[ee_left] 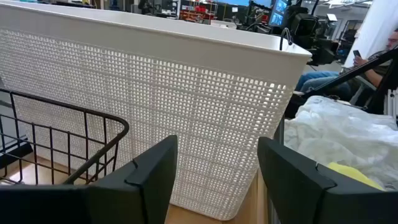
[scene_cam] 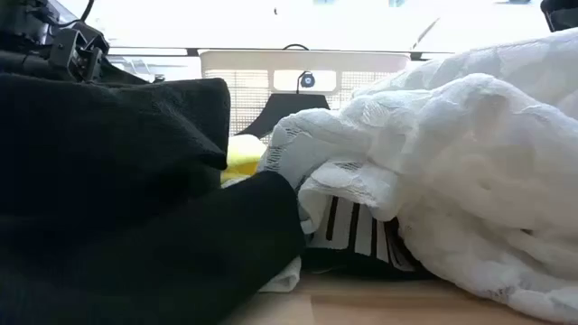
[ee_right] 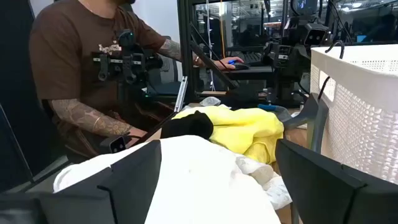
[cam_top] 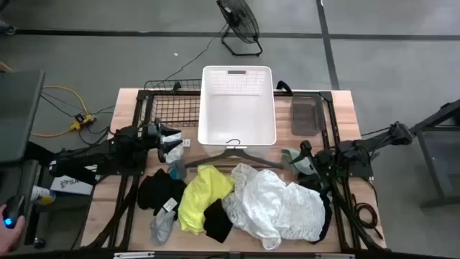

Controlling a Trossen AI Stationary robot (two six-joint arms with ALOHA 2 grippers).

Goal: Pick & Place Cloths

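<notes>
A light wooden worktop [cam_top: 345, 108] is seen from above, with a white slatted plastic basket [cam_top: 238, 108] standing at its upper centre and a black wire rack [cam_top: 172, 108] just to the basket's left. A dark grey clothes hanger [cam_top: 233, 152] hangs by its hook from the basket's front rim. The cloths are heaped across the lower half of the frame: a large white lacy garment [cam_top: 277, 205] is spread at the lower right, a neon yellow garment [cam_top: 200, 196] lies left of it and touches it, a black garment [cam_top: 159, 193] lies further left, another black piece [cam_top: 218, 221] rests at the yellow garment's lower edge, and a small grey cloth [cam_top: 162, 226] lies at the lower left of the heap. The left gripper [cam_top: 170, 142] is held at centre left, beside the basket's lower left corner and above the black garment; in the left wrist view its fingers [ee_left: 155, 171] are seen parted with nothing between them, facing the basket wall [ee_left: 186, 124]. The right gripper [cam_top: 296, 162] is placed at centre right, at the upper right edge of the white lacy garment; in the right wrist view its fingers [ee_right: 137, 168] are spread wide and empty, with the white garment [ee_right: 186, 180] lying low between them and the yellow one [ee_right: 249, 127] beyond. A person in a brown shirt [ee_right: 74, 68] is seen seated past the worktop in that view.
</notes>
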